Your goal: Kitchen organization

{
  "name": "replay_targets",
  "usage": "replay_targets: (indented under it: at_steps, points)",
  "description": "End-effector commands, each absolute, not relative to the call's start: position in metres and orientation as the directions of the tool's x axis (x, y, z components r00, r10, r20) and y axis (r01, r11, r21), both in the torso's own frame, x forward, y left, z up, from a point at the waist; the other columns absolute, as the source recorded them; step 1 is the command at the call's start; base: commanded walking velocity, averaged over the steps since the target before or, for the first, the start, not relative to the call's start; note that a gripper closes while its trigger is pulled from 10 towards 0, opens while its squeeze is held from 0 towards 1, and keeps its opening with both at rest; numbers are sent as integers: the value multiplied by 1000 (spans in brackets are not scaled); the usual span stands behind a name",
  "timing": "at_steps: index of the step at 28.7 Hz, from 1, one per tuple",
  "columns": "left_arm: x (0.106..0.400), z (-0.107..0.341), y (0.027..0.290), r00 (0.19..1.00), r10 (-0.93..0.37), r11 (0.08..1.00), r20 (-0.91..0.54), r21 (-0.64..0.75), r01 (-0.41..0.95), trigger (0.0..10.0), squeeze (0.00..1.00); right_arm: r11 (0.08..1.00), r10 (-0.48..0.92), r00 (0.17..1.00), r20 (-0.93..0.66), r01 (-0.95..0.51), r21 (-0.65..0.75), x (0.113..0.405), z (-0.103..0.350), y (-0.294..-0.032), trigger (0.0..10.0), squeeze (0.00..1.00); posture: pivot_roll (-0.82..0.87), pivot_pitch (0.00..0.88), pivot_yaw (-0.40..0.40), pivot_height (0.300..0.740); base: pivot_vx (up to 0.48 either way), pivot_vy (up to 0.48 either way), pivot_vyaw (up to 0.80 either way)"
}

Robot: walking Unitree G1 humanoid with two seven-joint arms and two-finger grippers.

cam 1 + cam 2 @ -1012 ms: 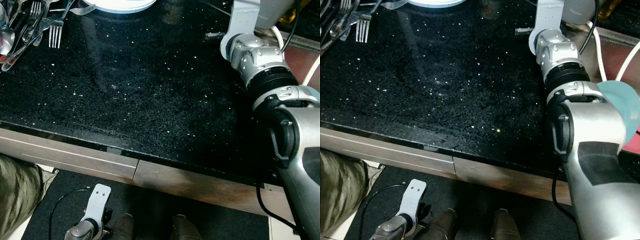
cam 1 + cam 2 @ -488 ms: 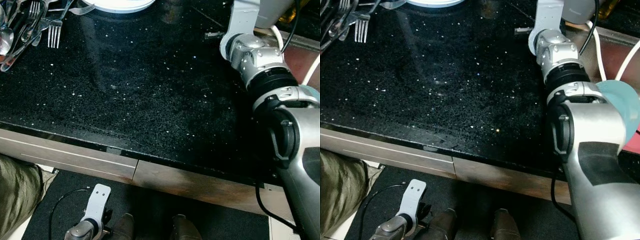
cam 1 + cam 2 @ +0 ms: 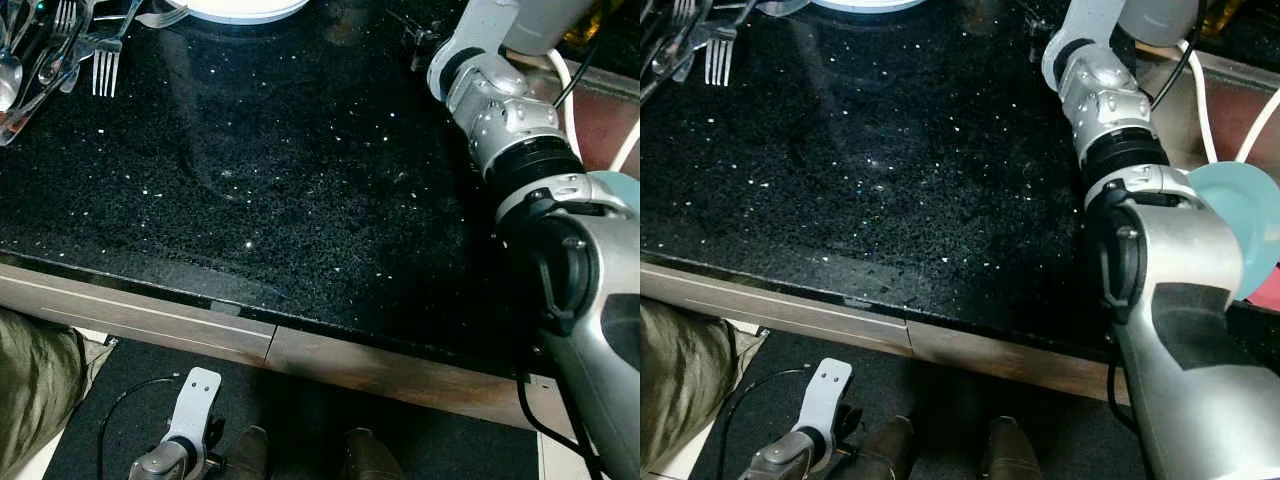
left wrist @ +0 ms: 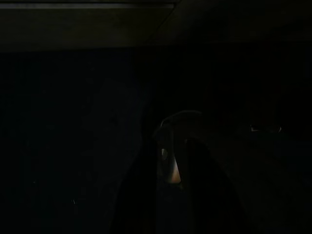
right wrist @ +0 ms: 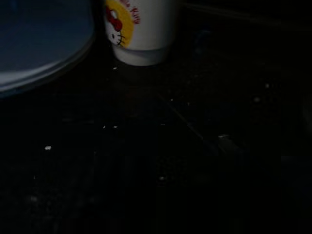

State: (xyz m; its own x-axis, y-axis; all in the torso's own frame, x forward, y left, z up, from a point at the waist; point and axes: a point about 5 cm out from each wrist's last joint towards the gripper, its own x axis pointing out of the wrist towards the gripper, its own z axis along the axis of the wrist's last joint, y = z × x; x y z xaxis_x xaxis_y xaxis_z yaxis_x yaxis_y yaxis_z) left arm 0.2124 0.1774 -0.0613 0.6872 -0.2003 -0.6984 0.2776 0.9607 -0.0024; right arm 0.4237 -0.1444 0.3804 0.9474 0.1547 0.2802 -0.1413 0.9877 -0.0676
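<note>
**Right arm reaching toward the mug at the far edge**

Your right gripper itself is small and dark at the top of the head views, so you cannot tell whether its fingers are spread or pressed together. Its wrist camera looks at a white mug (image 5: 140, 30) standing upright on the black speckled counter (image 3: 300, 190), close beside a pale blue dish (image 5: 41, 44). The right arm (image 3: 510, 130) stretches to the far right of the counter. Judged from this, you are in the approach step; next, line the fingers on the mug before closing.

The mug carries a Hello Kitty figure; the lettering above it is too cut off to read.

Forks (image 3: 105, 65) lie far left. Your left gripper (image 3: 185, 440) hangs idle below the counter edge; its fingers are too dark to judge.
</note>
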Motion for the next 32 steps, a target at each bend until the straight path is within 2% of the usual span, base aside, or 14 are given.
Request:
replay_targets:
  at_steps: [1, 6, 7, 8, 11, 19, 22, 25, 28, 32]
  points:
    - [168, -88, 175, 556, -175, 965, -813, -30, 259, 10000, 0, 987, 144, 951, 273, -120, -106, 424, 377, -147, 10000, 1000, 126, 408, -167, 740, 0, 0, 0]
    - [166, -88, 175, 558, -176, 966, -811, -33, 256, 10000, 0, 983, 129, 951, 280, -85, -165, 424, 376, -148, 10000, 1000, 132, 417, -168, 740, 0, 0, 0]
    - [165, -89, 176, 559, -175, 966, -811, -34, 255, 10000, 0, 981, 127, 952, 279, -79, -176, 425, 375, -148, 10000, 910, 135, 422, -169, 740, 0, 0, 0]
    - [163, -89, 176, 558, -175, 967, -811, -34, 253, 10000, 0, 980, 125, 955, 270, -75, -187, 425, 373, -150, 10000, 0, 137, 427, -168, 740, 0, 0, 0]
    - [160, -90, 177, 554, -172, 967, -814, -33, 251, 10000, 0, 982, 107, 963, 249, -63, -178, 425, 370, -156, 10000, 0, 140, 434, -167, 740, 0, 0, 0]
    - [153, -92, 181, 546, -169, 967, -821, -31, 252, 10000, 0, 990, -52, 980, 190, 76, -123, 426, 359, -181, 10000, 0, 151, 448, -159, 740, 0, 0, 0]
    - [153, -92, 182, 544, -169, 967, -822, -30, 255, 10000, 0, 993, -104, 980, 167, 110, -31, 426, 353, -189, 10000, 0, 159, 447, -151, 740, 0, 0, 0]
    - [153, -92, 183, 544, -168, 966, -822, -29, 256, 10000, 0, 992, -123, 980, 155, 125, -1, 426, 351, -192, 10000, 0, 165, 440, -145, 740, 0, 0, 0]
    - [153, -91, 184, 542, -168, 964, -824, -23, 264, 10000, 0, 984, -166, 983, 82, 159, 84, 427, 337, -199, 10000, 0, 174, 433, -137, 740, 0, 0, 0]
    - [153, -91, 185, 542, -165, 964, -824, -19, 265, 10000, 0, 981, -141, 990, 2, 140, 133, 428, 323, -197, 10000, 0, 180, 428, -137, 740, 0, 0, 0]
